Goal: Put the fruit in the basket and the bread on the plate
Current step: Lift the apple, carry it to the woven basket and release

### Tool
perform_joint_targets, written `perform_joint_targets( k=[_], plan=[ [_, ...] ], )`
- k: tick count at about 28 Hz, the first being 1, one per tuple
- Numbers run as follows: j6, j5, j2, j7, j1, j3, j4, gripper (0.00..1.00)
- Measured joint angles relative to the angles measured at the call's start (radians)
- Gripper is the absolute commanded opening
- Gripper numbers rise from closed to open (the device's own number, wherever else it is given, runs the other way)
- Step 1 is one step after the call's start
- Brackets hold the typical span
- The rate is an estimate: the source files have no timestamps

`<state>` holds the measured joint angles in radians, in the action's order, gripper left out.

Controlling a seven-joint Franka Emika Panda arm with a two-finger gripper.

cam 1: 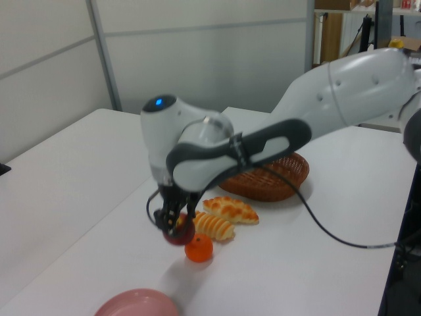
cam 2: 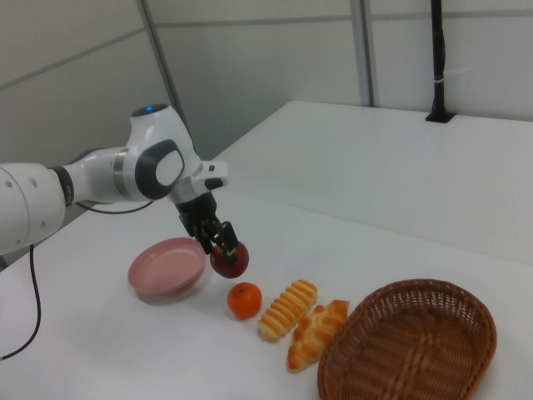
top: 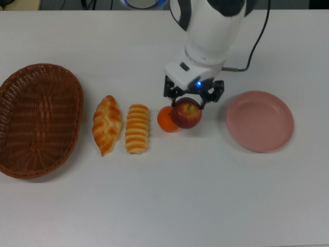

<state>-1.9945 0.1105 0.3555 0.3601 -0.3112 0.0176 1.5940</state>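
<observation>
My gripper [top: 188,101] [cam 1: 172,222] [cam 2: 221,242] is shut on the dark red apple [top: 186,113] [cam 1: 177,235] [cam 2: 230,260], which hangs clear of the table. Below it on the table sits the orange mandarin [top: 165,119] [cam 1: 198,248] [cam 2: 245,300], partly covered by the apple in the top view. The ribbed loaf [top: 137,128] [cam 2: 287,308] and the braided loaf [top: 107,124] [cam 2: 316,333] lie side by side on the top view's left of the mandarin. The wicker basket [top: 20,154] [cam 2: 466,333] stands empty at the top view's far left. The pink plate [top: 277,108] [cam 2: 150,275] lies empty at the top view's right.
A black cable [cam 1: 329,237] trails from the arm across the table. The arm's white body [top: 211,31] reaches in from the top view's upper edge. A grey partition wall [cam 2: 275,58] borders the table's far side in the right view.
</observation>
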Motion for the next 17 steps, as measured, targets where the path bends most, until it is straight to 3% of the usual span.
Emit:
perform_joint_targets(
  k=[7,11,17],
  plan=[
    [0.039,0.000,-0.092,0.001,0.100,0.007,-0.005,0.45],
    [0.064,0.001,-0.125,-0.043,0.201,0.010,-0.005,0.45],
    [0.069,0.001,-0.113,-0.218,0.378,0.012,0.008,0.45]
  ],
)
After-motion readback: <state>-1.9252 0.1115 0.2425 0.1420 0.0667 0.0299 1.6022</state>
